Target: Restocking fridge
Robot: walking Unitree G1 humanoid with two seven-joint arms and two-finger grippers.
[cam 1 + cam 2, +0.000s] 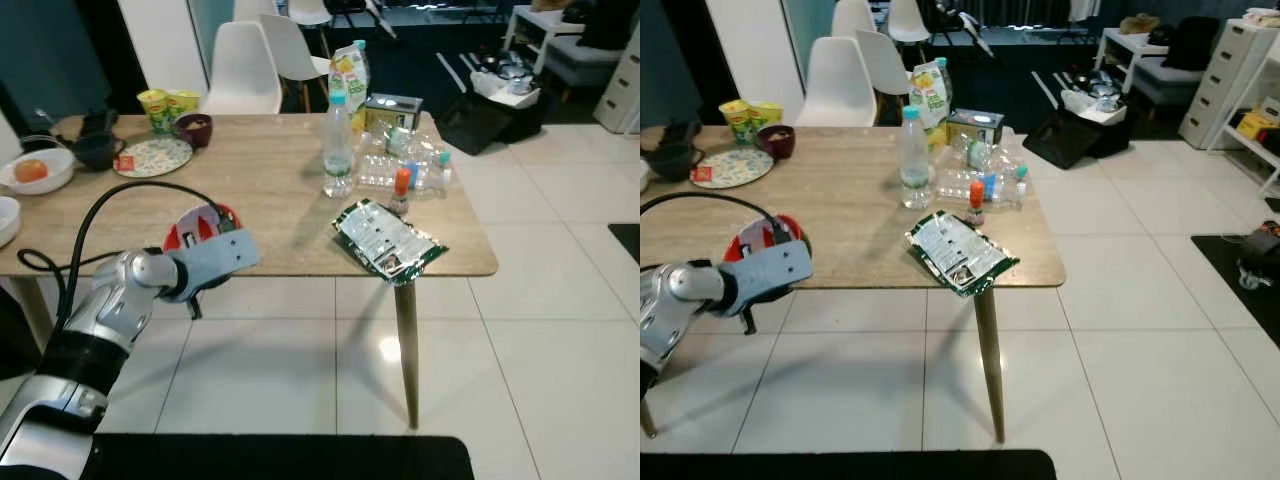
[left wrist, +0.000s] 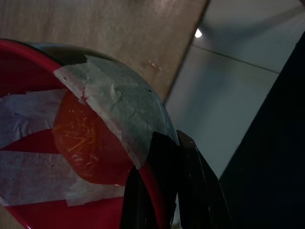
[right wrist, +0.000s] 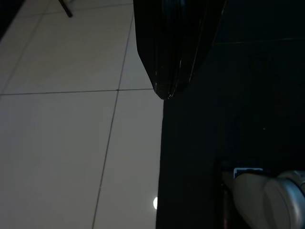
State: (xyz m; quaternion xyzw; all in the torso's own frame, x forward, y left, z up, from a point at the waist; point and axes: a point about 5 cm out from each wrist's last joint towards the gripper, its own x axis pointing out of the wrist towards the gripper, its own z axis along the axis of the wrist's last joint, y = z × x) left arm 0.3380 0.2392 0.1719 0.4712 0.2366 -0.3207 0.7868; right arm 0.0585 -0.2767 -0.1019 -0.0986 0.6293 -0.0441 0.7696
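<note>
Gripping the rim of a red bowl (image 2: 43, 191) at the table's (image 1: 280, 190) near edge, left gripper (image 2: 164, 191) pinched on it. Ahead and right: a foil packet (image 1: 388, 240), a bottle (image 1: 338, 145). Right gripper (image 3: 174, 52) low over tiles, fingers apparently together.
</note>
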